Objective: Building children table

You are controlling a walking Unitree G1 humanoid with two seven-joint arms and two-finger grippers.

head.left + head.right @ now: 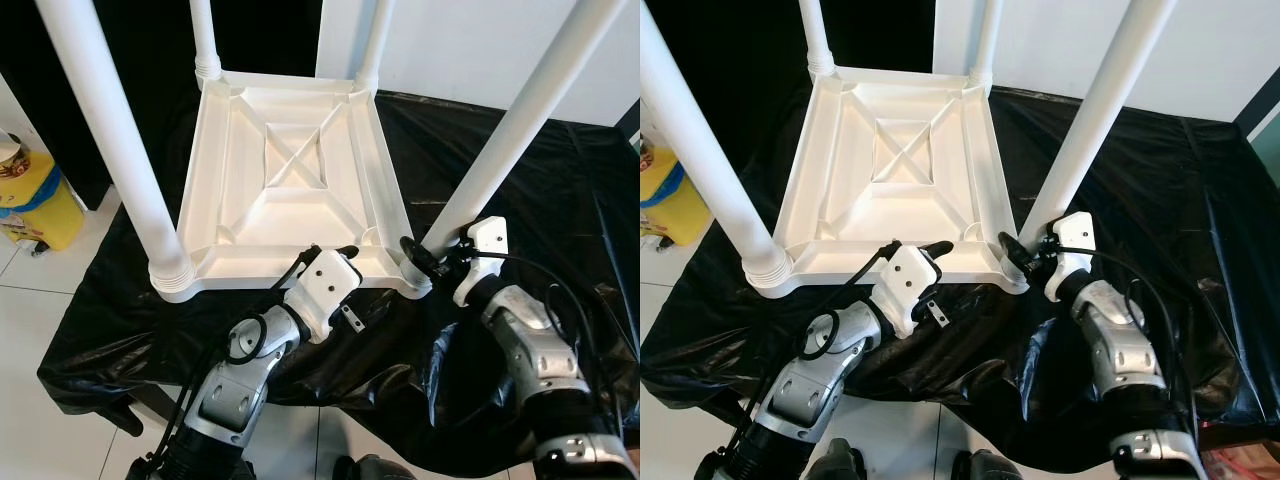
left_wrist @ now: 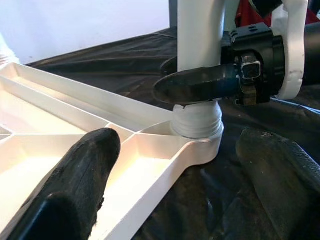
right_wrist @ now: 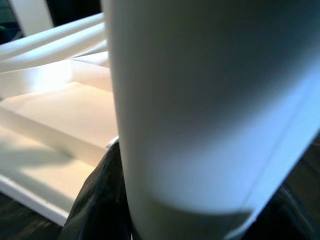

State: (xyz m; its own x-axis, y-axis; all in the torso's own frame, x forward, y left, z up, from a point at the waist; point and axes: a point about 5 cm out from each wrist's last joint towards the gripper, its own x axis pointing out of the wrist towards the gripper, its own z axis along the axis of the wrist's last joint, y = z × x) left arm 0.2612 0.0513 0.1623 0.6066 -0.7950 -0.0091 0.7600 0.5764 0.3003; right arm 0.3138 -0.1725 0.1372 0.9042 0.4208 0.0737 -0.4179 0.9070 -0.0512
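Observation:
A white plastic children's table top (image 1: 290, 200) lies upside down on a black plastic sheet (image 1: 560, 180), with four white legs standing up from its corners. My right gripper (image 1: 418, 258) is shut around the base of the near-right leg (image 1: 500, 140), just above its threaded socket (image 2: 197, 122). One of its black fingers (image 2: 200, 85) crosses in front of that leg. My left gripper (image 1: 331, 252) is open at the top's front rim, left of that corner. One of its fingers (image 2: 85, 175) is over the ribbed underside and the other is over the sheet.
The near-left leg (image 1: 120, 150) rises tall beside my left arm, and two far legs (image 1: 205, 40) stand at the back. A yellow bin (image 1: 35, 195) sits on the white tile floor (image 1: 40, 300) at the left. A white wall is behind.

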